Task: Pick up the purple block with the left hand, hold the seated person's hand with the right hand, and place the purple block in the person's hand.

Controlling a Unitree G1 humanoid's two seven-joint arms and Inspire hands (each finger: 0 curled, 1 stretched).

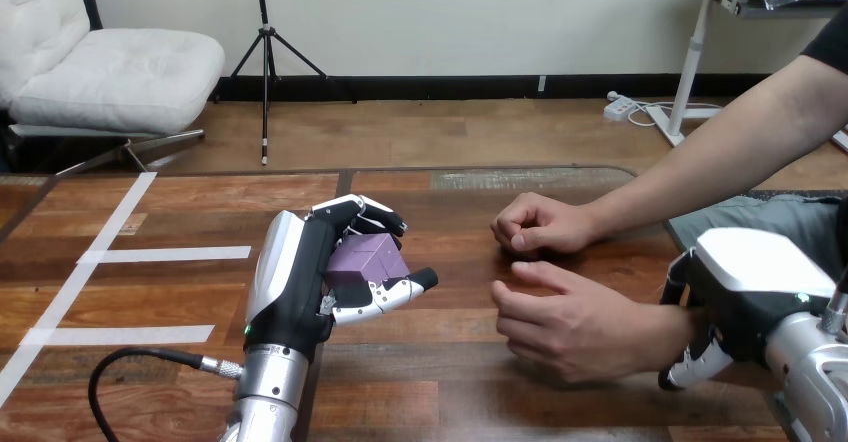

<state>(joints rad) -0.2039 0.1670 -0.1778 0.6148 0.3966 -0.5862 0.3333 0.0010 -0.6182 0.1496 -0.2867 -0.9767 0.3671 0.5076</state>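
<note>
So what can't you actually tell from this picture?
Head view:
1. Whether the right hand grips the person's wrist: the hand's own back hides the contact.
2. The underside of the purple block: the left hand, curled round it, covers it.
3. The palm of the person's far hand: it is closed.

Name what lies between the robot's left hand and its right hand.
In the head view, the person's nearer hand rests on the table between the left hand and the right hand, which clasps its wrist.

Wooden table [450,382], white tape strips [175,254] at its left
</note>
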